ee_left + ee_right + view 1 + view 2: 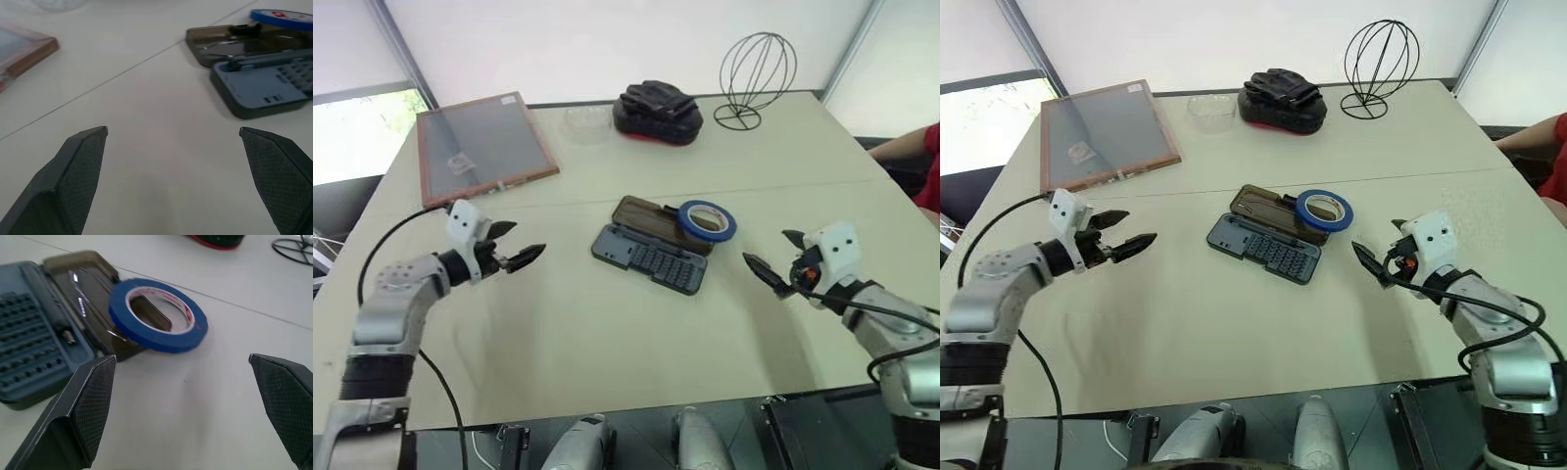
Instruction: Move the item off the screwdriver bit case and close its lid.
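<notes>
Both end effectors spread open over the bench, nothing held; case lies open between them.

Left end effector (521, 246) hovers with fingers apart, the screwdriver bit case (651, 258) well ahead of its tips, grey-blue tray toward it. Right end effector (773, 257) also wide open, empty, pointing at the blue tape roll (708, 219) near its tips. Tape sits tilted, one edge up on the end of the smoky brown lid (646, 215), the other edge down on the bench (607, 343). Lid lies flat, folded back. Beyond the left end effector: wood-framed panel (484, 147). Far side: black pouch (657, 111), wire stand (756, 78).
</notes>
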Action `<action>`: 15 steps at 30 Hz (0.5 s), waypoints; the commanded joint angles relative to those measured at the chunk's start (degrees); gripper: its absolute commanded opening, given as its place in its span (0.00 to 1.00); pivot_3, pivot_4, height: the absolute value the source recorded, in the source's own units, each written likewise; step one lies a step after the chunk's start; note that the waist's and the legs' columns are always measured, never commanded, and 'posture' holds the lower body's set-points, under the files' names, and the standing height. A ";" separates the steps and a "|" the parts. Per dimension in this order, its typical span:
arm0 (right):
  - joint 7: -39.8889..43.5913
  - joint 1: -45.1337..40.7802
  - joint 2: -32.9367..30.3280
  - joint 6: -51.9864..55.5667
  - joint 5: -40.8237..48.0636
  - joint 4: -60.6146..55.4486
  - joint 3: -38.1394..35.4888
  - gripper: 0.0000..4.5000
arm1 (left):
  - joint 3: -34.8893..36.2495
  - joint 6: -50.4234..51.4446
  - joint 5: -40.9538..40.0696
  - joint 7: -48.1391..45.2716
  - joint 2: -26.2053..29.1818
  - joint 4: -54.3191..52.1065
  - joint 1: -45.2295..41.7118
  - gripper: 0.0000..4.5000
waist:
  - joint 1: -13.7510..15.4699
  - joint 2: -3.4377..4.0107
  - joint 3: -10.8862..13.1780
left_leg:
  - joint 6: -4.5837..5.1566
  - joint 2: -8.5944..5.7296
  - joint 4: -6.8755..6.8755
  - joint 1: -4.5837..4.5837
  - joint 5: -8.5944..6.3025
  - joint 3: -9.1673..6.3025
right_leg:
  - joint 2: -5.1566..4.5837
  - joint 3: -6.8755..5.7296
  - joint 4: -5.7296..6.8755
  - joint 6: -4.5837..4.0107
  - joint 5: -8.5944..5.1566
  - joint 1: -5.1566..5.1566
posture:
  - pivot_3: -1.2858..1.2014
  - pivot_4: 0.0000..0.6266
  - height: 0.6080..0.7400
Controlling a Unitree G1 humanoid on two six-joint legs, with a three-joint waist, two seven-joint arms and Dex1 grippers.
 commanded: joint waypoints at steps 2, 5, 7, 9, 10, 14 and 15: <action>-0.82 -2.05 -0.41 0.79 0.54 -2.36 -0.20 0.99 | -0.06 0.58 -0.99 -1.41 0.37 -2.26 -0.97 1.00 | 0.15 0.00 0.00 | 0.00 0.01 -0.03 0.00 0.00 0.01 | 0.00 0.00 0.00 0.00 0.00 -0.01 | 0.52 0.24 1.00; -1.42 -2.03 -0.09 1.26 0.03 -2.74 0.59 0.99 | 0.63 0.20 -1.34 -1.03 -0.62 -2.15 -0.82 1.00 | 0.24 0.00 0.00 | 0.00 0.02 -0.06 0.00 0.00 0.01 | 0.01 0.00 0.00 0.00 0.00 -0.03 | 0.52 0.24 1.00; -1.71 -1.97 0.12 1.76 0.26 -3.29 0.96 0.99 | 0.47 0.21 -0.98 -1.11 -0.59 -2.32 -0.39 1.00 | 0.21 0.00 0.00 | -0.01 0.03 -0.07 -0.01 0.00 0.02 | 0.01 0.00 0.00 0.00 0.00 -0.06 | 0.52 0.24 1.00; -1.82 -2.05 0.05 2.08 0.26 -3.41 1.34 0.99 | 0.45 0.14 -0.88 -1.20 -0.63 -2.28 -0.21 1.00 | 0.19 0.00 0.01 | -0.01 0.04 -0.08 0.00 0.00 0.06 | 0.01 0.00 0.00 0.00 0.00 -0.07 | 0.52 0.24 1.00; -1.70 -2.16 -0.03 2.20 0.39 -3.37 1.47 0.99 | 0.49 0.19 -0.92 -1.22 -0.62 -2.21 -0.22 1.00 | 0.20 0.00 0.01 | -0.01 0.05 -0.08 0.00 0.00 0.06 | 0.01 0.01 0.00 0.00 0.00 -0.07 | 0.52 0.24 1.00; -1.55 -2.99 -0.17 2.36 0.61 -3.15 1.69 0.99 | 0.53 0.36 -1.07 -1.37 -0.60 -2.08 -0.32 1.00 | 0.24 0.01 0.01 | -0.01 0.05 -0.08 0.00 0.00 0.07 | 0.01 0.01 0.00 0.00 0.00 -0.07 | 0.52 0.24 1.00; -1.61 -3.32 -0.11 2.38 0.60 -3.07 1.86 0.99 | 0.41 0.25 -0.97 -1.45 -0.60 -2.03 -0.32 1.00 | 0.22 0.01 0.01 | -0.01 0.05 -0.08 0.00 0.00 0.07 | 0.02 0.01 0.00 0.00 0.00 -0.07 | 0.52 0.24 1.00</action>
